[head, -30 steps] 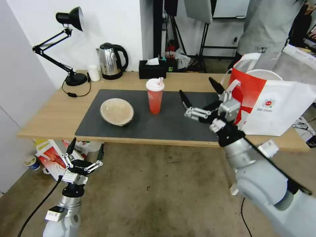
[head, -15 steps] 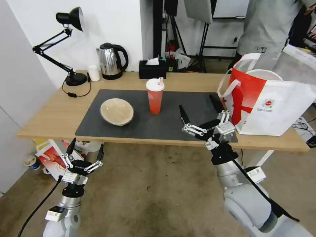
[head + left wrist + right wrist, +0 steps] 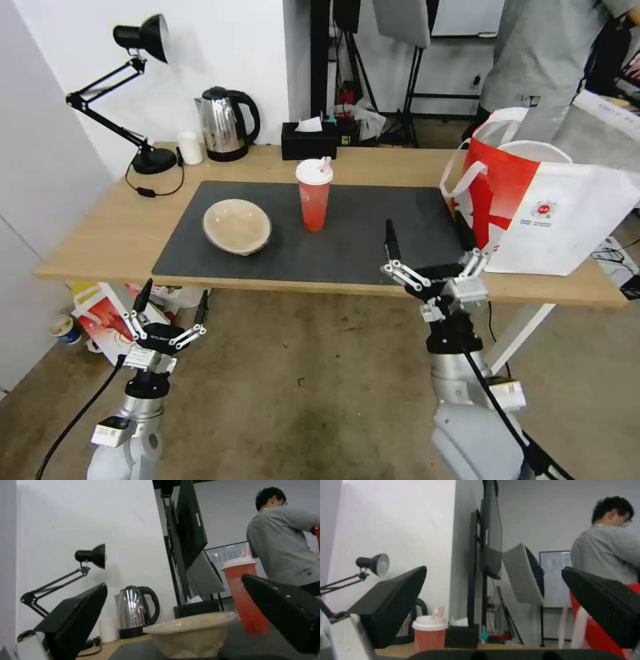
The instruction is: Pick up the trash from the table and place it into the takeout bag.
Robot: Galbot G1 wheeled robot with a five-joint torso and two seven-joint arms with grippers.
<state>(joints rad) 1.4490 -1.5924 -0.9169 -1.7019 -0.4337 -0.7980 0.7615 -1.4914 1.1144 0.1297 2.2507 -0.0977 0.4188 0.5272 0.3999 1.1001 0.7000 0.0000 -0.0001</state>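
Red plastic and a white lid: from the head view, the drink cup (image 3: 314, 195) stands upright on the dark mat (image 3: 347, 250), to the right of the beige bowl (image 3: 237, 226). I judge the cup light but tall, easy to tip, and its wall probably soft, so I would take it at the middle of the body, not at the lid or the straw. The bowl looks thin and light; its rim seems the best place to pinch. The takeout bag (image 3: 553, 220) stands on the table (image 3: 100, 227), right of the mat. My right gripper (image 3: 430, 250) hangs at the mat's near edge, between cup and bag, spread wide and holding nothing. My left gripper (image 3: 171, 307) is low, in front of the table edge, near the bowl's side, also spread and empty.

In the left wrist view, the bowl (image 3: 191, 633) sits between the two black fingers (image 3: 75, 620), well apart from them, the cup (image 3: 245, 597) behind it.

In the right wrist view, the fingers (image 3: 390, 603) stand far apart; the cup (image 3: 430, 632) shows beyond them, untouched.
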